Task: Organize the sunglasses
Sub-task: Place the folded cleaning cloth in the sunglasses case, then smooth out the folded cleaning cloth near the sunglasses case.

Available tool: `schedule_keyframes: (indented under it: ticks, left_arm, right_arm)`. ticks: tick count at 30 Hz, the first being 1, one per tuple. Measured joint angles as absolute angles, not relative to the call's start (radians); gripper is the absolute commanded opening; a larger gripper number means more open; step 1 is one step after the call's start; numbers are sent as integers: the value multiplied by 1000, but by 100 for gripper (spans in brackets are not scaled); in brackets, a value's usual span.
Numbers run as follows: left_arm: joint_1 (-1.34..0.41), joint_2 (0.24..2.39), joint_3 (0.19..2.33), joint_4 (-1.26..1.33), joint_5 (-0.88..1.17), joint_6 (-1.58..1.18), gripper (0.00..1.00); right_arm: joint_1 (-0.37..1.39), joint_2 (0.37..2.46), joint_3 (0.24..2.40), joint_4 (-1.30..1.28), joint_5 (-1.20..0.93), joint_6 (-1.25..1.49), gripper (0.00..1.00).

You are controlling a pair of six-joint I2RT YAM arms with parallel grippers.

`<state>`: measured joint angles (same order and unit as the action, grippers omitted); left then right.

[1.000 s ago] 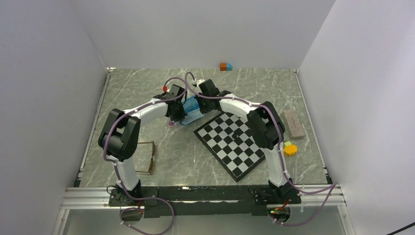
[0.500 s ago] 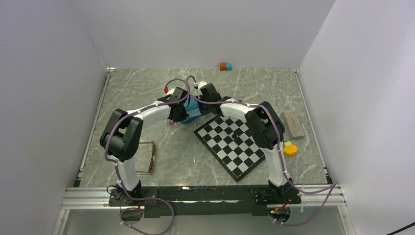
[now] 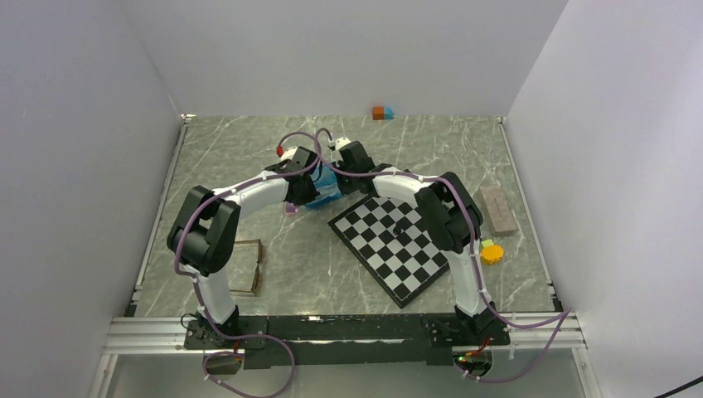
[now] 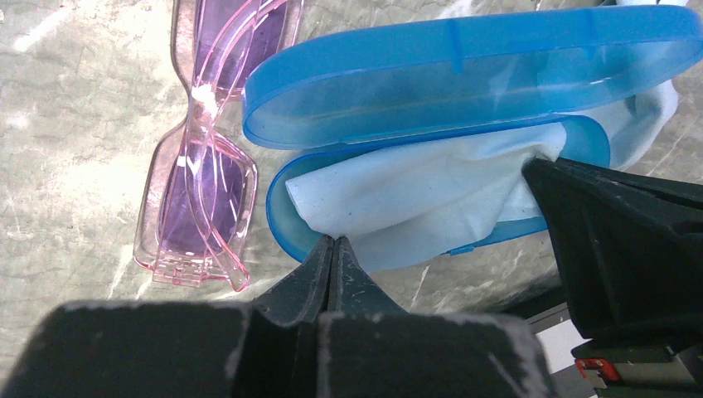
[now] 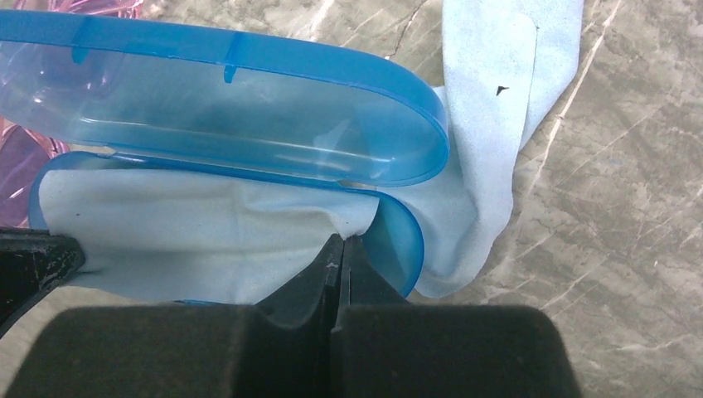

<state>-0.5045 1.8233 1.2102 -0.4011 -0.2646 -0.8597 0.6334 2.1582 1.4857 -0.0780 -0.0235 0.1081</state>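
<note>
Purple sunglasses lie left of the left jaws (both pairs closed against cloth).

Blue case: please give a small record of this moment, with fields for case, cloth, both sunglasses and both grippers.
case: blue, lid open
cloth: light blue, in the case, a second one outside, beside the case
purple pair: beside the case
brown pair: far from the case, near-left on the table
left gripper: shut, tips at the cloth's edge
right gripper: shut, tips at the cloth's edge
</note>
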Motion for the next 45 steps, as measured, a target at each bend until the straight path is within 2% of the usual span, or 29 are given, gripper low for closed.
schedule_keyframes:
  ticks: [3,5,17,24,30,33,45]
  left_arm:
    - [-506,1823,1210,-408,-273,-862,16]
    - [-506,1824,1210,-410,-279,-863,19]
    - [-548,1822,1226,-452,-341,-870,30]
    - [-565,1784,1233,-499,-374,-881,36]
    - [-574,1715,1232,-519,-390,-887,54]
    - [-574,1696,1227,-521,-391,-888,59]
    - [-508,1753,1189,-430,-263,-877,53]
  right_arm:
    - [633,2158,1486,-83,-14,111,17]
    - [633,2158,1486,-84,-4,116,25]
    - [632,2144,1475,-74,39,136,44]
    - [632,2073,1409,-27,85,159,46]
    - [632,2057,1396,9,104,171,52]
    - [632,2057,1396,9,109,171,53]
    - [609,2091,1399,6,96,162,49]
